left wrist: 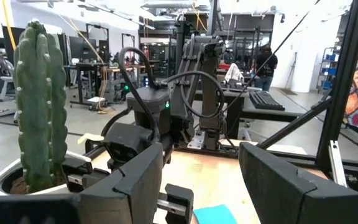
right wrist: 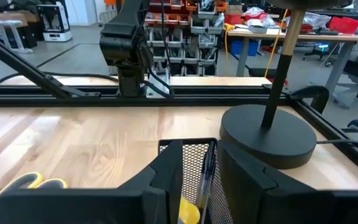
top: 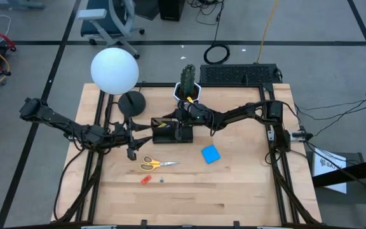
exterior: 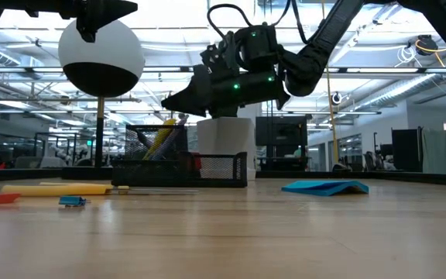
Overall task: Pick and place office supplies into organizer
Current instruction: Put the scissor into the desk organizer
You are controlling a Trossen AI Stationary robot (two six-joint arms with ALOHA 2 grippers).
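A thin pen [right wrist: 207, 168] stands nearly upright below the right gripper's [right wrist: 207, 177] jaws, which are part open and empty; its long axis points down into the black mesh organizer [top: 168, 130] just below, near the centre of the high view. A yellow item [right wrist: 189, 211] already sits in the compartment beneath with the pen, so I judge the drop needs no further descent. The right gripper is plainly the nearer one, directly over the organizer, with the white cactus pot [top: 187, 92] just behind it and the round lamp base [top: 131, 102] to the upper left, both close enough to limit sideways swing. The left gripper [top: 132, 144] hovers beside the organizer's left end, jaws apart and empty. Lower in the frame, on open counter [top: 234, 191], lie the yellow-handled scissors [top: 151, 164], long axis running left to right, the blue sticky-note pad [top: 211, 154], and a small red-orange piece [top: 145, 180]; the left gripper is nearest the scissors, with free room around them.
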